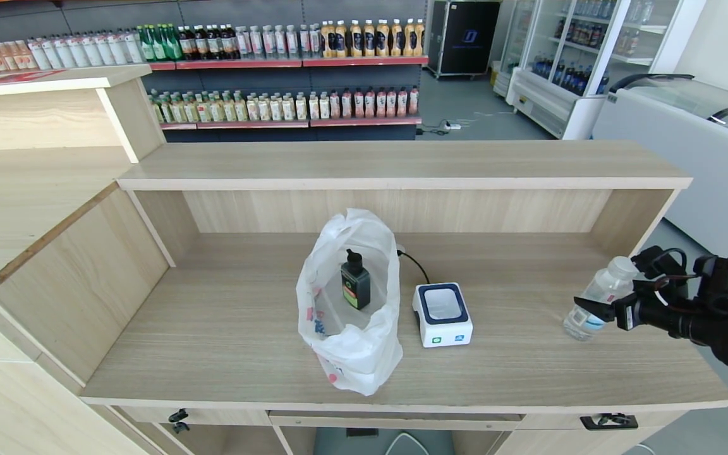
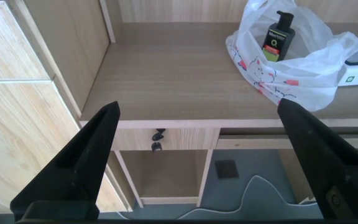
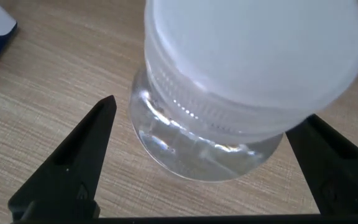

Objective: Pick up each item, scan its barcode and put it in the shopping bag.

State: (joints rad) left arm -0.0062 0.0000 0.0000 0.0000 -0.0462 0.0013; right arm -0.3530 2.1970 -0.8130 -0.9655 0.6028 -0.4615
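Overhead, scanner [image 1: 442,314] beside bag [image 1: 364,361]; close-up, bottle [image 3: 229,81] between spread fingers [image 3: 73,168].

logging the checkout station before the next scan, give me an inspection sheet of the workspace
surface: wooden counter with a raised back ledge
job's things: dark pump bottle upright inside the shopping bag; scanner beside the bag; water bottle standing at the right
clutter: nothing seen
grippers: right gripper open, one finger on each side of the water bottle; left gripper open, high before the counter's left end
cables: black cable from the scanner, running behind the bag
surroundings: drink shelves, glass-door coolers
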